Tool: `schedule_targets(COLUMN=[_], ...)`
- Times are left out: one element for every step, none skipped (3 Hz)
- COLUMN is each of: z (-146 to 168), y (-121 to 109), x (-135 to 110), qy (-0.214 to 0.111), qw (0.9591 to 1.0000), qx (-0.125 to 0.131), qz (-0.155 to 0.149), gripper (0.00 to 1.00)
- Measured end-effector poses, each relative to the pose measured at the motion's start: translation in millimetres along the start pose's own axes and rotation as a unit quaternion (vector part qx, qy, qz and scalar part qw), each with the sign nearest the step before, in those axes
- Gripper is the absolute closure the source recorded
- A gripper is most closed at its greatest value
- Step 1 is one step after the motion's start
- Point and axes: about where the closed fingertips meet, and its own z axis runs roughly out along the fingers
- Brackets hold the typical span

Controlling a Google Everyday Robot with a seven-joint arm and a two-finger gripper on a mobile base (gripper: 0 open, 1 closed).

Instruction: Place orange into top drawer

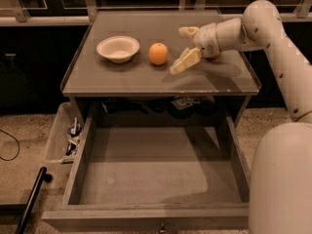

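The orange [158, 53] sits on the grey tabletop [122, 74], just right of a white bowl. My gripper [183, 47] hovers above the tabletop a short way to the right of the orange, pointing left towards it, fingers spread open and holding nothing. One finger [185, 61] reaches low towards the orange, the other [187, 31] sits farther back. The top drawer [161, 167] is pulled fully out below the table's front edge; its flat grey bottom holds nothing.
A white bowl [118, 48] stands left of the orange. A clear plastic bin [64, 138] with clutter hangs at the drawer's left side. A black pole [30, 199] lies on the floor at left. My arm [273, 43] fills the right side.
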Motion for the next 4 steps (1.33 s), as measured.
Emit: schedule_targets(z=[10.6, 21.8, 32.0, 43.3], y=[-3.1, -3.5, -2.5, 0.4], x=[-0.6, -3.3, -7.0, -9.5], qy=[-0.002, -0.004, -0.005, 0.0], qw=[0.9999, 0.9996, 0.9992, 0.9987], qx=[-0.011, -0.025, -0.036, -0.05], qz=[0.008, 0.012, 0.014, 0.014], gripper=[0.0, 0.0, 0.0, 0.0])
